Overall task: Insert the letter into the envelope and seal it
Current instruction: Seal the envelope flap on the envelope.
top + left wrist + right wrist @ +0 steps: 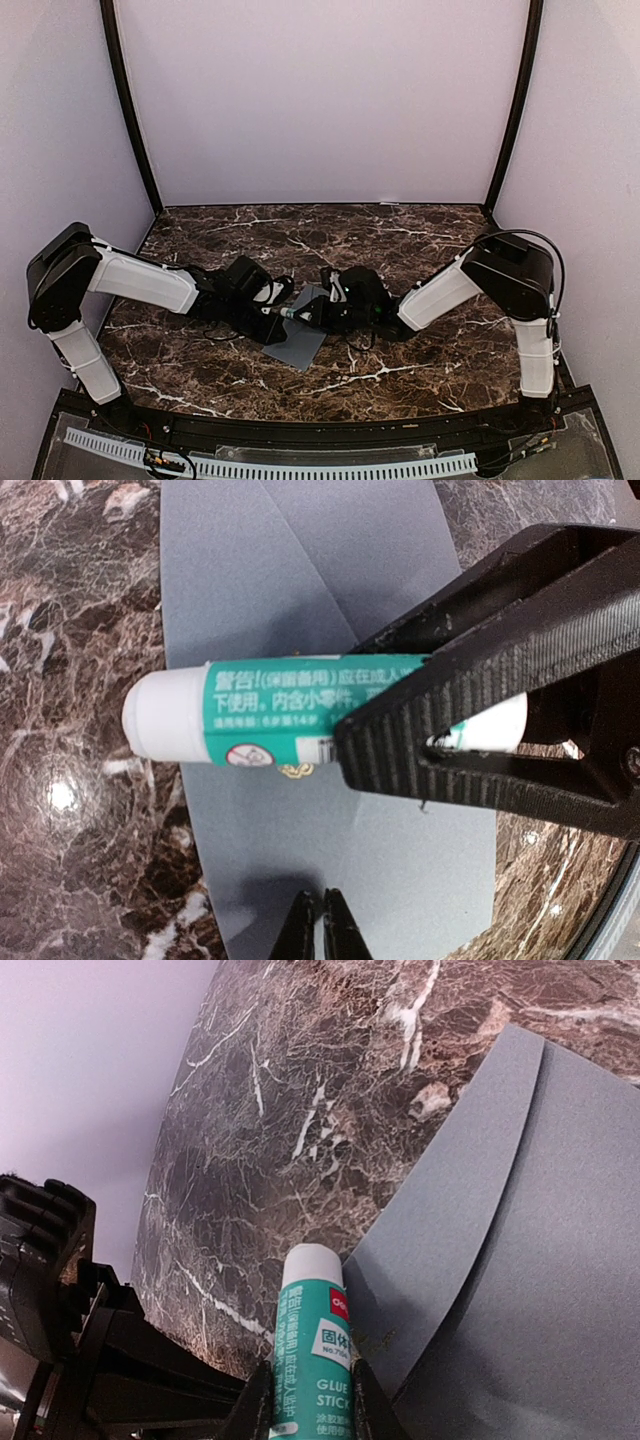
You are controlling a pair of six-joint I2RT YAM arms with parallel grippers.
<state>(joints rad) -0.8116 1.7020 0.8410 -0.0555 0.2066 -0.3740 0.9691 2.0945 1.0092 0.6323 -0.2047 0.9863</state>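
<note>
The grey envelope (301,340) lies flat on the marble table between both arms, with flap folds showing in the left wrist view (300,580) and the right wrist view (520,1260). My right gripper (318,312) is shut on a green-and-white glue stick (312,1310), held low with its white end over the envelope's left edge (165,715). My left gripper (322,920) is shut and empty, its tips over the envelope's near part. The letter is hidden; only a small gold ornate mark (293,771) shows at a fold edge under the stick.
The dark marble tabletop (400,240) surrounds the envelope. Lilac walls with black corner posts (130,110) enclose the back and sides. The right gripper's black fingers (480,750) cross the envelope in the left wrist view.
</note>
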